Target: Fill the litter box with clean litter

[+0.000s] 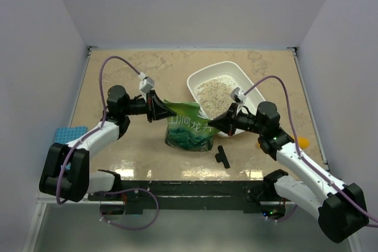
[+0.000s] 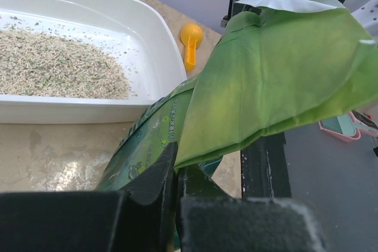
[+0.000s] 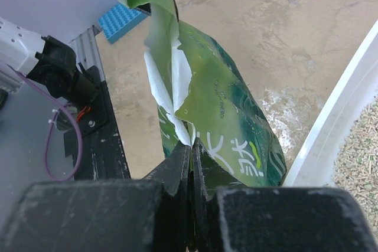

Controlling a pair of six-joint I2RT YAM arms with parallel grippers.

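The litter box (image 1: pixel 243 75) lies at 1 o'clock from the table (image 1: pixel 130 81) centre. Clean litter (image 1: pixel 214 92) covers part of its floor, with bare white floor around the heap. The green bag (image 1: pixel 189 129) stands at 7 o'clock from the box, close against its near rim.

The left gripper (image 1: pixel 157 108) is clamped on the bag's top film at the bag's 10 o'clock. The right gripper (image 1: pixel 220 123) is clamped on the opposite top edge at 3 o'clock. In both wrist views the jaws are pressed together on the film.

Failure modes, as we judge them:
- The thin film may slide out of either pinch once the bag's weight loads it, dropping the bag.
- Pulling the two grips apart may draw the mouth flat and block the pour.
- Tipping before the mouth clears the rim would put granules on the table.

We cannot determine:
- the bag's mouth opening;
- how much litter remains inside;
- whether its base rests on the table;
- whether a pale patch at the box's 8 o'clock is spilled granules or tabletop mottling.

Both wrist views crop the box.
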